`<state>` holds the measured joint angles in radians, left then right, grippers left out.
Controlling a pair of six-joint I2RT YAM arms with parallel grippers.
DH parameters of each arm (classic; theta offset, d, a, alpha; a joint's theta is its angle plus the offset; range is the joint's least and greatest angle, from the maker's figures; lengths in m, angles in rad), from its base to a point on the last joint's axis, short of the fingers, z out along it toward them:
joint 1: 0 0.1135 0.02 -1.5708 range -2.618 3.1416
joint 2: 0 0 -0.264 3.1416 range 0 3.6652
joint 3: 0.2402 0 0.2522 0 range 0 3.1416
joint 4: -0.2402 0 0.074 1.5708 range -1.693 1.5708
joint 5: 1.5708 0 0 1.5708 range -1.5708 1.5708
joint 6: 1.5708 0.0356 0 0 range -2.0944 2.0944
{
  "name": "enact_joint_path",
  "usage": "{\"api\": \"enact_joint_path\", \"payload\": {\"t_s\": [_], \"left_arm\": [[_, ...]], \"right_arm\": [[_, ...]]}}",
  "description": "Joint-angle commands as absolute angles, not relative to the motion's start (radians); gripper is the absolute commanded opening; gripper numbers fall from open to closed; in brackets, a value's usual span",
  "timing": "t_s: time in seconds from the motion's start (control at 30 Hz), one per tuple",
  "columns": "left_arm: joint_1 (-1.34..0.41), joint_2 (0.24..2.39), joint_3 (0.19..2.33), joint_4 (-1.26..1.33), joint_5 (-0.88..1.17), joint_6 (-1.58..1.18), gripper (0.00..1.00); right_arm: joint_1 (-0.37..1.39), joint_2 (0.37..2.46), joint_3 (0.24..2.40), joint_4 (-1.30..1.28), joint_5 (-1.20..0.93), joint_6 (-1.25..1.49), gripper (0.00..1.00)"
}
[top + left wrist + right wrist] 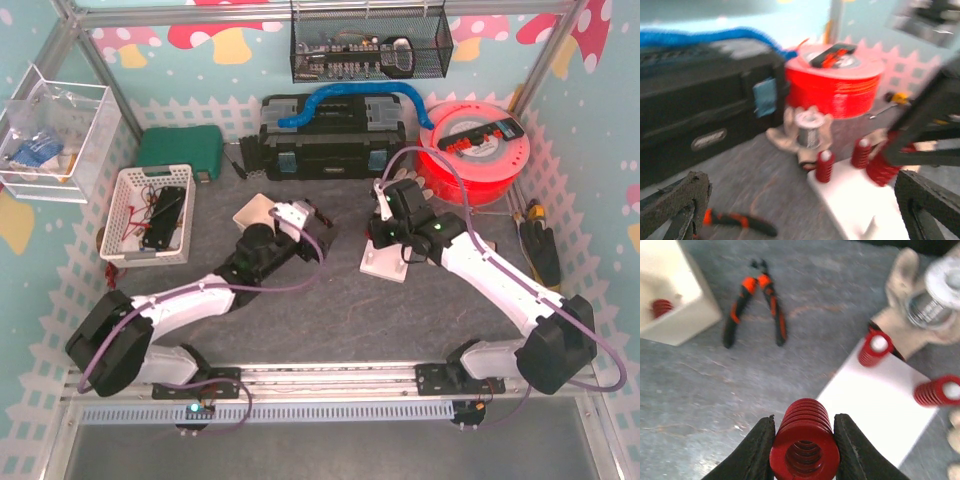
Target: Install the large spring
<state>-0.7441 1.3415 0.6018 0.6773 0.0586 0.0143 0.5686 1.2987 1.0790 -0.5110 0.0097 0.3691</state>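
Observation:
My right gripper point(804, 445) is shut on the large red spring point(806, 422) and holds it, axis toward the camera, over the near corner of the white base plate point(885, 400). Two smaller red springs point(874, 349) point(936, 391) stand on pegs at the plate's far edge. In the left wrist view the plate point(865, 205), the two small springs point(824, 166) point(861, 152) and the large spring point(884, 169) show blurred. My left gripper point(805, 215) is open and empty, facing the plate. In the top view the right gripper point(385, 238) hangs above the plate point(385, 266); the left gripper point(316, 228) is to its left.
Orange-handled pliers point(756, 305) lie on the mat left of the plate. A white box point(667, 300) holds a small red spring. A glove with a metal spool point(930, 300) lies behind the plate. A black toolbox point(330, 140), red reel point(475, 150) and white basket point(150, 215) stand at the back and left.

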Motion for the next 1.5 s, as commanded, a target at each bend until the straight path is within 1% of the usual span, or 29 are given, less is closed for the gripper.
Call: {"api": "enact_joint_path", "payload": {"t_s": [0.0, 0.1, 0.23, 0.33, 0.53, 0.67, 1.1, 1.2, 1.33, 1.47], "left_arm": [[-0.663, 1.315, 0.724, 0.289, -0.065, -0.244, 0.99], [-0.583, 1.321, 0.776, 0.158, -0.005, -0.314, 0.99], [-0.529, 1.299, 0.737, 0.176, 0.069, -0.343, 0.99], [-0.522, 1.287, 0.714, 0.199, 0.075, -0.350, 0.99], [-0.519, 1.264, 0.709, 0.193, 0.057, -0.334, 0.99], [-0.518, 1.267, 0.713, 0.196, 0.067, -0.331, 0.99], [-0.518, 1.289, 0.716, 0.199, 0.044, -0.343, 0.99], [-0.518, 1.291, 0.711, 0.198, -0.002, -0.371, 0.99], [-0.511, 1.287, 0.707, 0.181, -0.061, -0.435, 0.99], [-0.490, 1.263, 0.719, 0.130, -0.049, -0.482, 0.99]], "right_arm": [[0.575, 1.295, 1.056, -0.687, 0.189, 0.453, 0.00], [0.581, 1.272, 1.024, -0.762, 0.251, 0.482, 0.00], [0.580, 1.250, 0.981, -0.764, 0.223, 0.501, 0.00], [0.580, 1.246, 0.970, -0.763, 0.197, 0.507, 0.00], [0.580, 1.247, 0.945, -0.766, 0.235, 0.517, 0.00], [0.580, 1.263, 0.925, -0.727, 0.264, 0.516, 0.00], [0.533, 1.287, 0.831, -0.594, 0.208, 0.505, 0.00], [0.528, 1.308, 0.809, -0.551, 0.198, 0.502, 0.16], [0.519, 1.327, 0.792, -0.516, 0.193, 0.499, 0.31], [0.513, 1.316, 0.806, -0.516, 0.204, 0.487, 0.42]]}}
